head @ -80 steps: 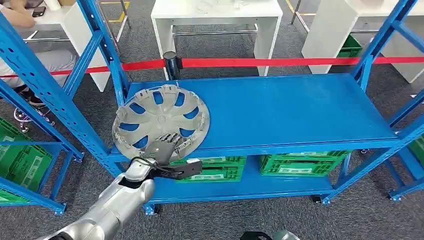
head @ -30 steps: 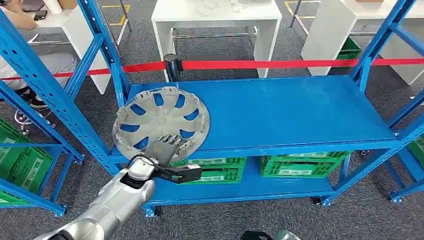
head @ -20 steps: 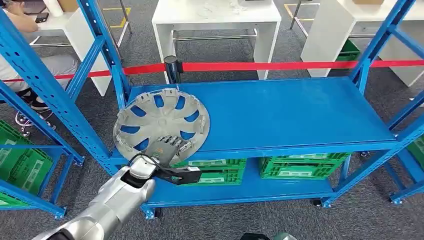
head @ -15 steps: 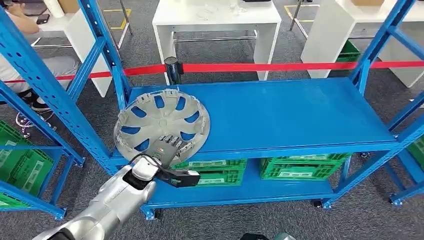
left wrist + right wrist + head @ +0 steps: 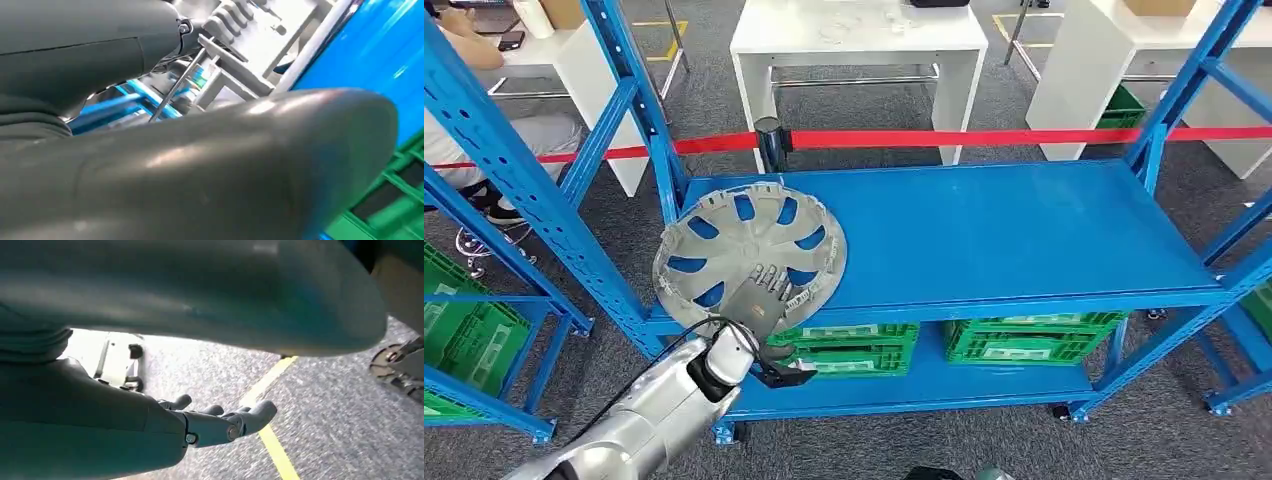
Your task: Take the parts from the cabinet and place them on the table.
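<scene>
The left hand (image 5: 762, 296) covers the hubcap's (image 5: 749, 252) near rim, hiding any grip.

The shelf (image 5: 1014, 235) runs across the middle of the head view, and the hubcap (image 5: 749, 250) lies on its left end, its near edge overhanging the shelf's front lip. The left hand (image 5: 762, 293) rests on that near edge, fingers (image 5: 769, 280) laid over the hubcap, with the arm entering from the lower left. Under the shelf, two stacks of crates (image 5: 944, 340) sit side by side on a lower shelf. Behind the shelf a barrier tape (image 5: 984, 137) crosses the frame, and beyond it a table (image 5: 854, 35) stands at the upper centre. A rack post (image 5: 519, 170) slants down the left side.
</scene>
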Controlling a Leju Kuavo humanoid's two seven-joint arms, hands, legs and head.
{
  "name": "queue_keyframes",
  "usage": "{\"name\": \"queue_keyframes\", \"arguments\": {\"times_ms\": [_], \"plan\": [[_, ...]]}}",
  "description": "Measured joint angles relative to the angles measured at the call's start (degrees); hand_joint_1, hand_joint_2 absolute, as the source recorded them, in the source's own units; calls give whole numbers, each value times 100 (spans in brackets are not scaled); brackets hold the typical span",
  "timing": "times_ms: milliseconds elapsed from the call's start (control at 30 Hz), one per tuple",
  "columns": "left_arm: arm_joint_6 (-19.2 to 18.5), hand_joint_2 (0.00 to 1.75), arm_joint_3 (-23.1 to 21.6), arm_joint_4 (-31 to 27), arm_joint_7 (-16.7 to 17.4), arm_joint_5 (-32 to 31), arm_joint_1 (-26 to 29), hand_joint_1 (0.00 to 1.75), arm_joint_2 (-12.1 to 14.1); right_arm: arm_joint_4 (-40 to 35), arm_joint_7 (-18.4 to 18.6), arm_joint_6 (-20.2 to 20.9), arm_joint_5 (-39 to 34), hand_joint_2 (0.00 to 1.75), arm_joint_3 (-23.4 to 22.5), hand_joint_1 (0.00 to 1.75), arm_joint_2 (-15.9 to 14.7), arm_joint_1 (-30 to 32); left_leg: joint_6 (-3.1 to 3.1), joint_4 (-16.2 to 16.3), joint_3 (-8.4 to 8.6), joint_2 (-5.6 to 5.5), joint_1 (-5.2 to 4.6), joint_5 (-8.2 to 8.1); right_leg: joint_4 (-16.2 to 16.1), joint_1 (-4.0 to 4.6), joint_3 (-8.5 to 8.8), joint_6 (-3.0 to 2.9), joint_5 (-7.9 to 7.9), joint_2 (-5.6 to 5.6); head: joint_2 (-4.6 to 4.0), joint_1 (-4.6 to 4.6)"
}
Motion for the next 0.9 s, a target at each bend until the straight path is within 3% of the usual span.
{"name": "queue_keyframes", "arguments": {"times_ms": [167,367,600,833,867,900], "plan": [[345,0,-109,-4,594,-33,117,0,-18,-2,-74,0,-13,0,-68,0,-9,75,-4,2,-13,3,-4,-8,1,-2,-21,1,-4,7,0,0],[557,0,-129,0,789,64,216,0,-15,-2,-83,0,2,0,-79,0,-22,152,2,1,-7,2,-3,-21,1,-2,-13,1,-23,6,0,0],[1261,0,4,35,1219,472,466,0,-13,-2,-102,0,306,0,-79,0,-188,308,3,1,-6,3,-3,-33,2,-2,-13,1,-32,8,0,0],[1578,0,232,55,1409,678,558,0,-7,-2,-142,0,446,0,-74,0,-380,373,2,0,-8,10,-3,-45,2,-1,-19,0,-37,15,0,0],[1622,175,265,59,1449,715,570,0,2,-2,-153,0,463,0,-70,0,-407,378,2,-1,-9,10,-3,-45,2,-1,-20,0,-37,15,0,0],[1681,175,317,63,1470,754,577,0,7,-4,-166,0,485,0,-68,0,-437,379,1,-1,-10,10,-3,-44,2,-1,-21,0,-37,15,0,0]]}}
